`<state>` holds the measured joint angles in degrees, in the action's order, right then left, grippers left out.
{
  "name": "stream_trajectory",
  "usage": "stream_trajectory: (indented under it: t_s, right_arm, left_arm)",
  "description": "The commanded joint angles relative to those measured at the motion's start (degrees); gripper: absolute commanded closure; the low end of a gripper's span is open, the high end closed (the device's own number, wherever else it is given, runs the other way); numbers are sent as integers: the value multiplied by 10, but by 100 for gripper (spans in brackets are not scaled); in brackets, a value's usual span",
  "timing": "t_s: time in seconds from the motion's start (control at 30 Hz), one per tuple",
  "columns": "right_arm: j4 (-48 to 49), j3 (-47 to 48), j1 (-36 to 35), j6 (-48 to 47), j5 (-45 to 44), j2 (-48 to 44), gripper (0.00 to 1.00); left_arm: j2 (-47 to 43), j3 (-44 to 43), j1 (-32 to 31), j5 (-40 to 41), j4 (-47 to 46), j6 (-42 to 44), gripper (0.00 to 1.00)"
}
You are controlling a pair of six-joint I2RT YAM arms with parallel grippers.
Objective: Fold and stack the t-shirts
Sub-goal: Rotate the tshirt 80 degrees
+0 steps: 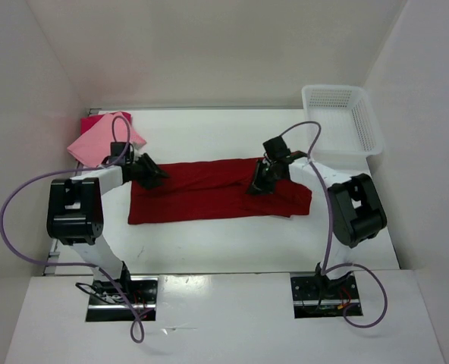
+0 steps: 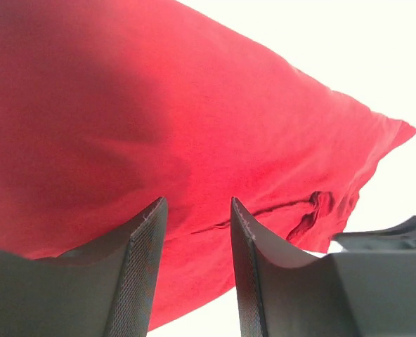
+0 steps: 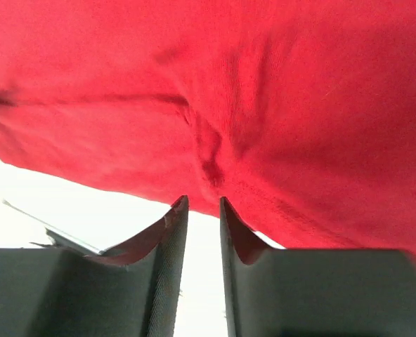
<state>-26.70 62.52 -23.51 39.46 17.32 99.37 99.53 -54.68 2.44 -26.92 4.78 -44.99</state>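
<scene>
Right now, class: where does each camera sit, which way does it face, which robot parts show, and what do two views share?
Top external: above and behind, looking down on the table; left arm and right arm show.
Left wrist: on left arm, close on the crimson shirt; its fingers show.
Right wrist: on right arm, at that shirt's edge; its fingers show.
Shared: the crimson shirt.

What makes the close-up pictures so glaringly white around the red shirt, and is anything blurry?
Top external view: even light, the dark crimson cloth t-shirt sharp. Left wrist view: the white background is overexposed to blank white, and the shirt's upper left falls in shade. Right wrist view: same glare below, and the near cloth looks slightly soft.
</scene>
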Motion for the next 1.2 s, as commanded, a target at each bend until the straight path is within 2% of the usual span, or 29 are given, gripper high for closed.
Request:
stream_trajectory:
  t_s: [0.0,0.03,0.13,0.3,0.43,0.53,0.7,0.73,0.8,0.83,0.87,0.9,0.93,0.97,1.0,1.03,1.1,1.13,1.17]
  right_arm:
    - [-10,42,67,-28,-13,-30,77]
    - [-4,47,78,-33,-35,-23,87]
    - [23,52,97,-33,-79,11,96]
    - [51,84,102,-23,-115,77,97]
    - [62,135,102,-8,-115,143,97]
    - [47,217,96,-8,-143,218,97]
    - [-38,490,55,-1,-147,376,97]
    - [-51,585,49,-1,-142,403,97]
    - [-103,693,36,-1,-121,489,97]
    - [-124,751,30,-1,-114,517,94]
    - [-146,877,30,-9,-113,575,94]
    - [-191,946,23,-9,-105,606,91]
    - [-212,1083,23,-16,-89,635,88]
    - [-252,1143,23,-16,-82,681,86]
    - [-241,1169,23,-10,-75,672,86]
    - [-233,1110,18,-10,-75,650,81]
    - [-239,1083,3,-37,-90,595,75]
    - [-250,1083,3,-57,-109,580,65]
    - [-262,1083,-3,-57,-109,566,61]
  left_arm:
    - [-9,8,26,-31,-26,-9,51]
    - [5,16,32,-43,-32,-24,51]
    - [25,42,49,-57,-37,-38,51]
    - [25,77,94,-59,-17,-38,52]
    - [-63,113,149,-3,29,-33,53]
    - [-141,136,154,23,52,-33,53]
    - [-280,163,154,38,113,-18,53]
    - [-294,163,149,38,130,-1,52]
    - [-319,156,122,38,145,15,52]
    - [-328,156,114,38,158,21,52]
    - [-335,156,107,38,158,34,52]
    - [-341,150,94,38,172,40,53]
    - [-350,149,86,38,172,40,53]
    - [-355,149,72,38,172,40,55]
    - [-362,157,64,33,172,40,55]
    - [-362,163,57,33,172,35,55]
    - [-362,176,36,33,154,19,55]
    - [-362,182,28,33,148,13,56]
    - [-362,189,18,33,133,2,56]
